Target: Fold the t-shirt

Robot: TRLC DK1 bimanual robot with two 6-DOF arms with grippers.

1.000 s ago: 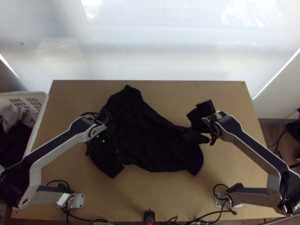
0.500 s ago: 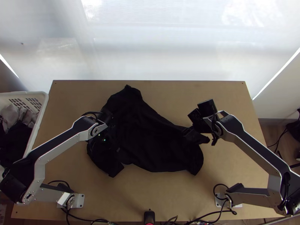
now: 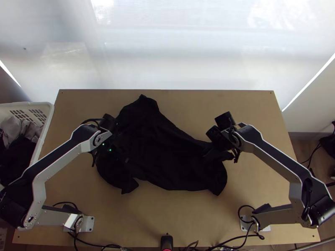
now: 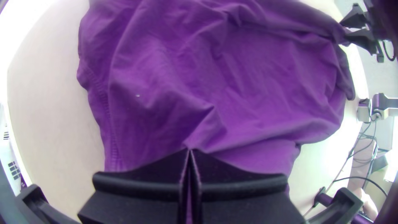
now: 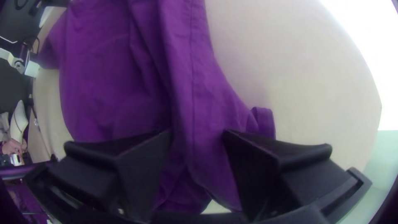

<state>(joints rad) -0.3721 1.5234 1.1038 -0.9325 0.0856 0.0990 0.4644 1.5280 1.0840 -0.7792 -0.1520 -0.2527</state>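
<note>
On the tabletop, my left hand grips the rumpled t-shirt; my right hand is open astride its fabric.

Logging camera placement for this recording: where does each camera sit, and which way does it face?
Top view: fixed high over the table's near edge, facing steeply down at the shirt; left arm and right arm show.
Left wrist view: on that wrist, facing the shirt; left hand at the bottom edge, right hand farther off.
Right wrist view: on that wrist, facing the shirt; its own spread fingers at the bottom edge.
Both wrist views share shirt and table.
</note>
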